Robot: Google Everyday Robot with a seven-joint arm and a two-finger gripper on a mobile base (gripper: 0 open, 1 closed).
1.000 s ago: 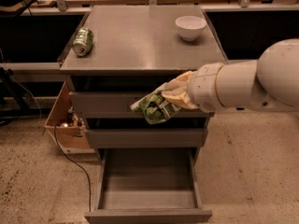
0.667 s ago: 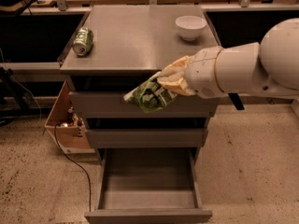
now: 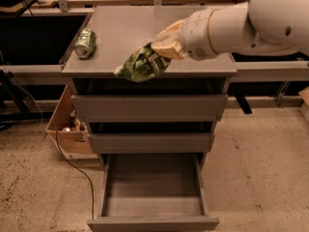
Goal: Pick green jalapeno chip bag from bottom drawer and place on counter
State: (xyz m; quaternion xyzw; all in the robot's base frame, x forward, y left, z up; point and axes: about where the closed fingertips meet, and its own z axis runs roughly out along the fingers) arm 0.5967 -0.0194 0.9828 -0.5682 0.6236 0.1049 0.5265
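The green jalapeno chip bag (image 3: 142, 64) is held in my gripper (image 3: 161, 50), which is shut on the bag's right end. The bag hangs at the front edge of the counter (image 3: 125, 33), just above its grey surface. My white arm comes in from the upper right. The bottom drawer (image 3: 152, 204) is pulled open below and its floor shows nothing inside.
A dented green-and-silver soda can (image 3: 85, 43) lies on the counter's left side. Two shut grey drawer fronts (image 3: 149, 108) sit under the counter. A cardboard box (image 3: 65, 127) stands on the floor left of the cabinet, with a black cable beside it.
My gripper has lifted the chip bag up from in front of the top drawer to the counter's front edge. The white bowl is now hidden behind my arm.
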